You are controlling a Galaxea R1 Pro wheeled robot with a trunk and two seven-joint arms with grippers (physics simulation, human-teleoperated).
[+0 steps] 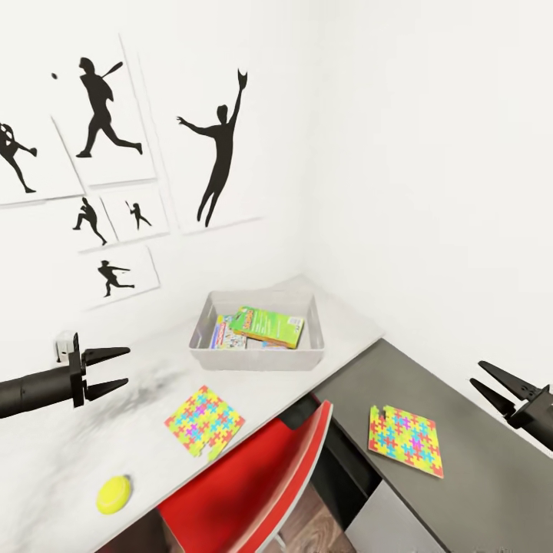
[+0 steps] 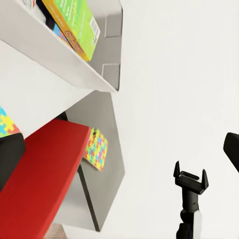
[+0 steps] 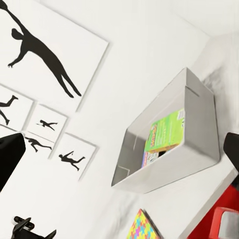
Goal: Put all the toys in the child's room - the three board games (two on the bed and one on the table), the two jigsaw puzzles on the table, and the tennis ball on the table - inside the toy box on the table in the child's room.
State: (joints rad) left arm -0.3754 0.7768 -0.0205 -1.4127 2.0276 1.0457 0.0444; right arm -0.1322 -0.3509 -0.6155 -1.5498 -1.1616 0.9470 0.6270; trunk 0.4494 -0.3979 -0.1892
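Observation:
The grey toy box (image 1: 257,359) stands near the white table's back corner. A green board game (image 1: 269,326) lies in it on top of another board game (image 1: 227,335). One bright jigsaw puzzle (image 1: 204,421) lies flat on the white table in front of the box. A second jigsaw puzzle (image 1: 405,440) lies on the dark grey desk to the right. The yellow tennis ball (image 1: 114,494) rests near the table's front edge. My left gripper (image 1: 127,366) hovers open above the table, left of the box. My right gripper (image 1: 477,372) hangs open over the grey desk, empty.
A red chair (image 1: 246,484) is tucked under the table between the two puzzles. Silhouette posters (image 1: 104,115) cover the wall behind. The white wall (image 1: 430,192) closes off the right side. The box wall (image 2: 45,55) and green game (image 2: 74,25) appear in the left wrist view.

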